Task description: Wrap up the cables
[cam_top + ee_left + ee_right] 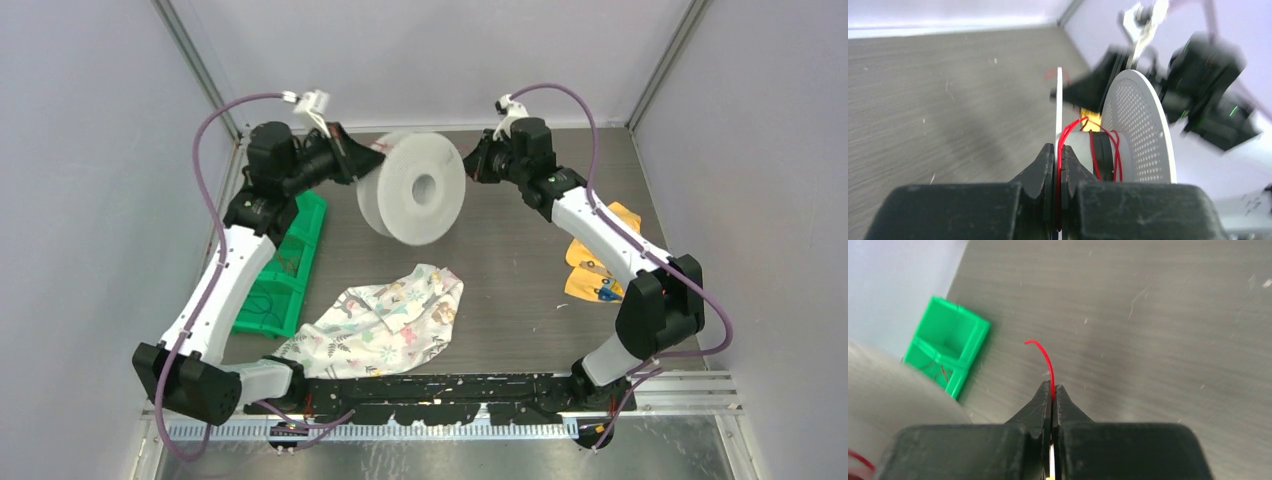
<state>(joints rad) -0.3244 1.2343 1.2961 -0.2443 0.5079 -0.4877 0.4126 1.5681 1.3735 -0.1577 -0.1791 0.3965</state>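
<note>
The spool (405, 205) hangs tilted above the far middle of the counter (520, 250), between the two arms and near the back wall (420, 50). The left tool (1058, 150) is pinched narrow on the thin rim of one flange, where a strand runs in alongside. The right tool (1053, 389) is closed on the red cable (1050, 366), whose free end curls out past the tips; more loops circle the hub.

Bare counter lies under the spool and toward the right. A green bin (290, 260) sits at the left edge, a patterned cloth (385, 320) near the front and yellow pieces (590, 268) at the right. The dark wood-grain surface is boxed in by pale walls.
</note>
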